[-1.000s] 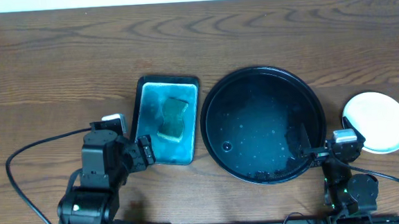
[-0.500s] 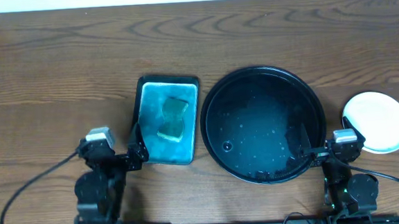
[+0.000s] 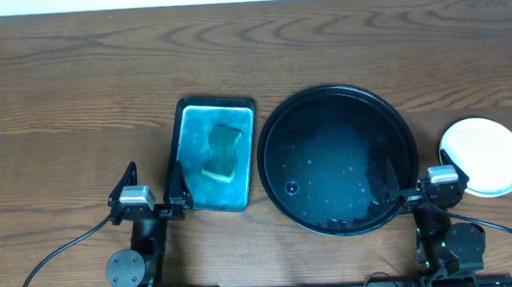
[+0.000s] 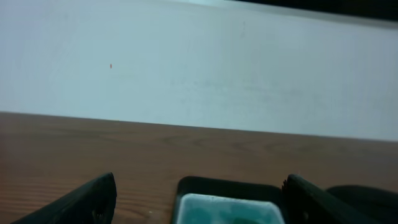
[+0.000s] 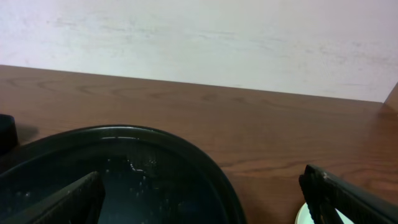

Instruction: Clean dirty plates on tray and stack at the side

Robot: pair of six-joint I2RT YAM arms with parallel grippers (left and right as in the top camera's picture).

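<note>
I see the plates (image 3: 483, 156) from overhead as one pale round disc on the counter (image 3: 56, 84), just ahead of the right tool (image 3: 416, 171) and off to its right. I cannot tell how many are stacked there, and the top face looks plain. They sit apart from the round black tray (image 3: 333, 89), with a strip of bare wood between them. The round black tray lies ahead of the right tool and to its left. It holds no plates, and its dark floor is speckled with water droplets.

The right tool is spread wide. Its left finger (image 3: 385, 176) reaches over the tray's near rim, and its right finger points toward the plates. In the right wrist view the two fingers frame the tray's curved rim, with a sliver of pale plate at the lower right.

Further left, a rectangular tray (image 3: 216, 100) of blue water stands just beside the round one, with a sponge (image 3: 223, 153) lying in it. It is ahead of the left tool (image 3: 149, 181) and to its right. The left tool is also spread wide and pinches nothing; its right finger is near the rectangular tray's near corner. A black cable (image 3: 40, 255) trails behind the left arm. A pale wall (image 4: 199, 74) shows beyond the counter in both wrist views.
</note>
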